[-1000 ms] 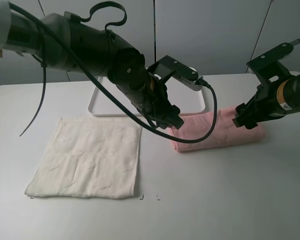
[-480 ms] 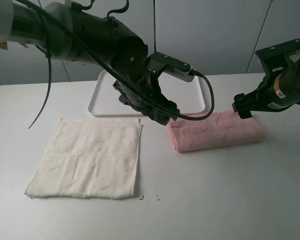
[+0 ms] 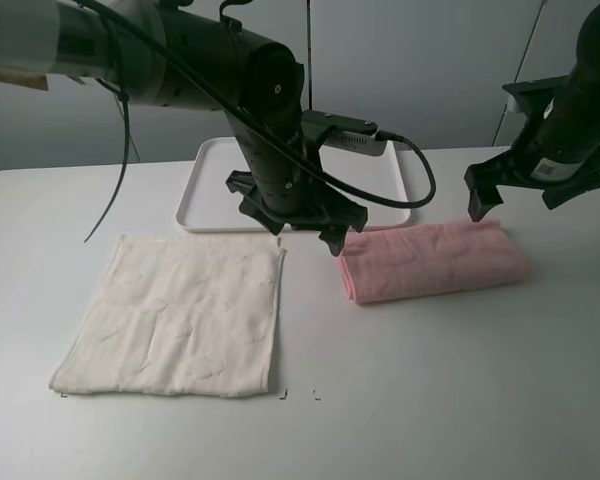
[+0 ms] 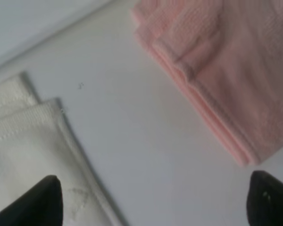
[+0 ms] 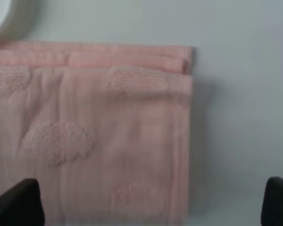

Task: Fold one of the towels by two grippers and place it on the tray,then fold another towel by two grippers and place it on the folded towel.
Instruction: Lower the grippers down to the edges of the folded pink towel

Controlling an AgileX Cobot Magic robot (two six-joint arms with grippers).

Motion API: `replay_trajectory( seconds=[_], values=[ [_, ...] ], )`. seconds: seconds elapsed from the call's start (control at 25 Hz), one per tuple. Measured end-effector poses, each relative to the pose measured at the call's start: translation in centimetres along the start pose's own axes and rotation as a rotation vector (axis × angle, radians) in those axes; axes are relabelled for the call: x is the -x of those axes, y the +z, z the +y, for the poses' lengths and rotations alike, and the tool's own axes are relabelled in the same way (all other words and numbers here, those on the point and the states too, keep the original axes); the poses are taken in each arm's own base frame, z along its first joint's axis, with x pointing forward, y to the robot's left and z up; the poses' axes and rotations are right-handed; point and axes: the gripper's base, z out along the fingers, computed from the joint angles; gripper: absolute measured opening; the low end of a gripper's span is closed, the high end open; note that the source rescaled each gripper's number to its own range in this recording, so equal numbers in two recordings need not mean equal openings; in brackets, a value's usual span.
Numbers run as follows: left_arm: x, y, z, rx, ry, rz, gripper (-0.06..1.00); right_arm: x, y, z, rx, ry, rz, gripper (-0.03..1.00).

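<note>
At right centre of the frame the folded pink towel (image 3: 435, 260) lies on the counter (image 3: 430, 400), seemingly just clear of the tray (image 3: 205, 195). The left pincer (image 3: 295, 222) and right pincer (image 3: 520, 190) hang near its two ends, both spread wide and empty. The white towel (image 3: 175, 315) lies flat at lower left.

The white table (image 3: 460, 400) carries a tray (image 3: 205, 195), a flat cream towel (image 3: 175, 315) and a folded pink towel (image 3: 435, 260).

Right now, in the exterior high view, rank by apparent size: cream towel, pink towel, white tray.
Largest: flat cream cloth towel.
Then white rectangular tray, partly hidden behind the left arm.
Smallest: folded pink cloth towel.
</note>
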Motion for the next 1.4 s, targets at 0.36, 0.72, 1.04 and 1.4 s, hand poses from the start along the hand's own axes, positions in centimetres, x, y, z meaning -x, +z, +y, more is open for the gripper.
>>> replay_trajectory(
  seconds=[0.36,0.72,1.04,1.4],
  values=[
    [1.1,4.3,-0.3,0.071,-0.111,0.153,0.99,-0.2,-0.1,-1.6,0.032,-0.177,0.027,0.99],
    [1.9,5.1,-0.7,0.071,-0.193,0.142,0.99,-0.3,0.9,-1.5,0.047,-0.147,0.061,0.99],
    [3.0,6.1,-1.2,0.065,-0.202,0.141,0.99,-0.5,2.5,-1.4,0.060,-0.141,0.113,0.99],
    [3.0,8.3,-1.2,0.105,-0.192,0.192,0.99,-0.5,2.6,-1.4,0.060,-0.137,0.117,0.99]
  ],
)
